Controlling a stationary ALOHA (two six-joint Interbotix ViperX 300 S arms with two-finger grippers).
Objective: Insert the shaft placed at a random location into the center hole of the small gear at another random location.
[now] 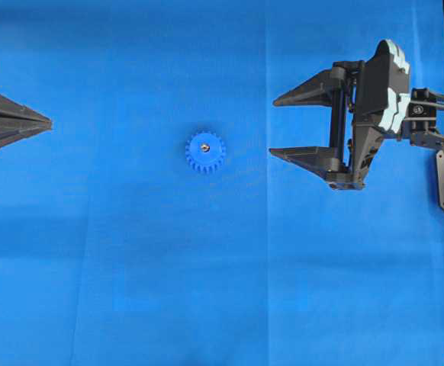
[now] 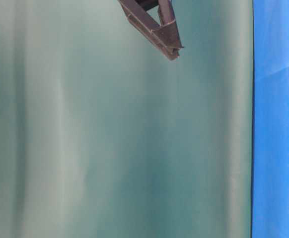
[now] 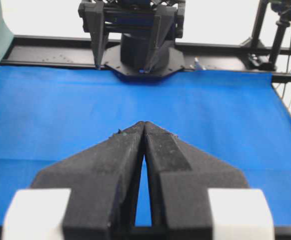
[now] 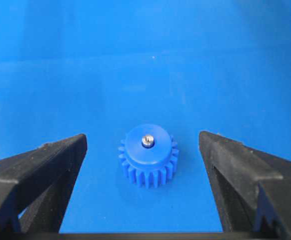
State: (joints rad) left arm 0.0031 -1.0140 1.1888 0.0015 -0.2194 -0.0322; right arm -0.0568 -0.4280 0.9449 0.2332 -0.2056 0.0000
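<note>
The small gear (image 1: 204,155), bright blue, lies flat on the blue cloth near the middle. The shaft (image 1: 204,146) shows as a shiny dot standing in the gear's hub, so it fills the center hole. In the right wrist view the gear (image 4: 148,159) sits ahead of and between the two fingers (image 4: 60,160), with the shaft (image 4: 147,141) poking just above the hub. My right gripper (image 1: 274,126) is open and empty, a short way to the right of the gear. My left gripper (image 1: 49,120) is shut on nothing at the far left edge, with its tips (image 3: 144,123) pressed together.
The blue cloth (image 1: 130,290) covers the table. The right arm's black base and frame rail (image 3: 135,60) stand at the cloth's far end in the left wrist view. A green backdrop (image 2: 109,148) fills the table-level view.
</note>
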